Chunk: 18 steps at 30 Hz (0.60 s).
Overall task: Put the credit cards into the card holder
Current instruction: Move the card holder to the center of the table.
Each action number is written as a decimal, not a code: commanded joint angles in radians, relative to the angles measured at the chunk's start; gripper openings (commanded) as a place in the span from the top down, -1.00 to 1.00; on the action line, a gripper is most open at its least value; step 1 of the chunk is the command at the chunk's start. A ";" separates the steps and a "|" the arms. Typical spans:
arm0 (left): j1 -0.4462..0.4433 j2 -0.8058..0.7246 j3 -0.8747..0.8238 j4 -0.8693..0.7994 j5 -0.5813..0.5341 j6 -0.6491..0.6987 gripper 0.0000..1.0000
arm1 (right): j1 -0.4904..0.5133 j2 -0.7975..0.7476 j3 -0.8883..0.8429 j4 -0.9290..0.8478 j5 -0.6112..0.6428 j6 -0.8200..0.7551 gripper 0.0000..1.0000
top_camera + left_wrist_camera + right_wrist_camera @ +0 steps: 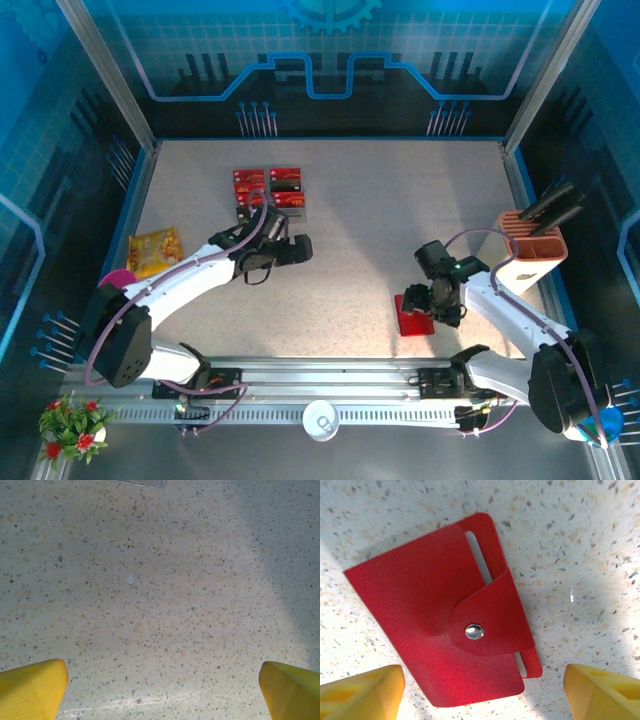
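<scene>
Hovering my right hand (482, 695), released, over the snapped holder (435, 615) — next: pop the snap; left hand (162, 690) released near cards (270, 188).

I can read no text, brand or number from my end. The pale markings on the credit cards (270, 188) are too small to make out, and the print on the yellow snack packet (154, 250) is blurred. The card holder (445, 615) faces me as plain red.
</scene>
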 commanded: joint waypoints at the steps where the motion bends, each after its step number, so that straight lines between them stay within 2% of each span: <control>1: -0.011 0.019 0.038 0.013 -0.001 0.016 -0.99 | 0.014 0.016 -0.025 -0.004 -0.038 0.033 -0.68; 10: -0.014 0.036 0.054 0.011 -0.001 0.036 -0.99 | 0.019 0.099 -0.011 0.062 -0.114 0.032 -0.70; 18: -0.014 0.030 0.054 -0.003 -0.005 0.044 -0.99 | 0.053 0.199 0.054 0.213 -0.233 0.092 -0.67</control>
